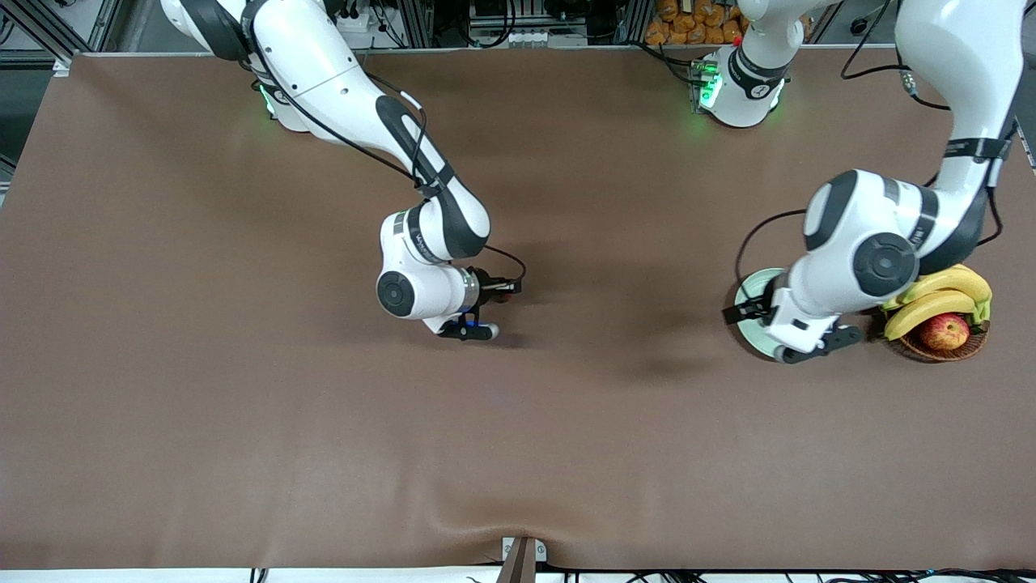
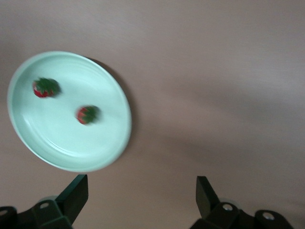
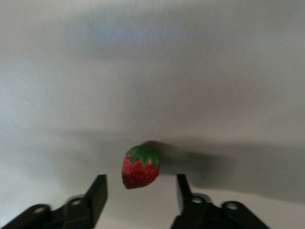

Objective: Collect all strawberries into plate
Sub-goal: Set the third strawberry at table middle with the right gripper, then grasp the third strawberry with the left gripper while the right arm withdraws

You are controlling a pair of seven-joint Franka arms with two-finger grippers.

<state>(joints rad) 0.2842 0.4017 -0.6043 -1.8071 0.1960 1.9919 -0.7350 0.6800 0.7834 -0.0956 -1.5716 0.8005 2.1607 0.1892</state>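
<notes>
A wide brown table mat [image 1: 243,421] covers the work surface. At the left arm's end of it lies the round, shallow, pale mint-green plate [image 2: 33,129], just beside a brown wicker basket [image 1: 939,350] that holds yellow bananas [image 1: 943,293] and a red-yellow apple [image 1: 944,331]. In the front view most of the plate is hidden beneath the left arm, with only an arc of its rim showing. Two tiny red strawberries with dark green leafy tops rest inside the plate, apart from each other: one strawberry [image 2: 45,88] nearer the rim, the other strawberry [image 2: 87,114] closer to the middle. The left gripper [image 2: 141,193] hangs above the mat just beside the plate's edge, its black fingers [image 2: 75,193] spread wide with nothing between them. Near the middle of the table, well apart from the plate, the right gripper [image 3: 140,193] is low over the mat. Its two dark fingers [image 3: 97,193] are spread, and the third small red strawberry with a green leafy cap [image 3: 139,168] sits between them on the mat, tilted, with a gap showing on either side of it; neither finger appears to touch it.
</notes>
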